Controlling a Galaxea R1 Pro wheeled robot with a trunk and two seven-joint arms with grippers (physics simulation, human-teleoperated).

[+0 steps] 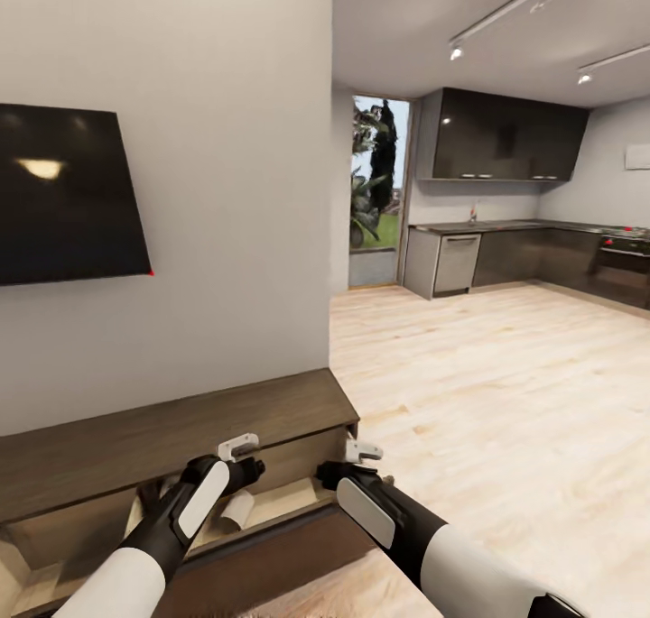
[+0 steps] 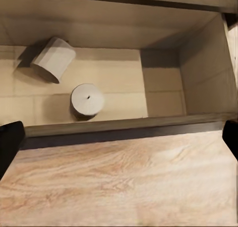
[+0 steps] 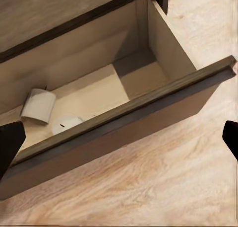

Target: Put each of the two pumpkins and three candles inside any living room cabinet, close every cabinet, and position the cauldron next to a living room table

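Pale wood floor (image 1: 506, 392), open drawer (image 3: 148, 113)

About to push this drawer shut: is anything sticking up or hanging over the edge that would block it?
Nothing visible does. Two candles sit inside the open cabinet drawer: one upright, one tipped on its side, both below the drawer's rim. Both pincers, left and right, hover above the front edge, open.

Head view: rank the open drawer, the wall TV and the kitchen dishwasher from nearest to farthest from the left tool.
1. Open drawer of the cabinet: right beneath the left tool, candles inside.
2. Wall TV: above the cabinet, up on the left wall.
3. Kitchen dishwasher: far across the wooden floor, to the right.
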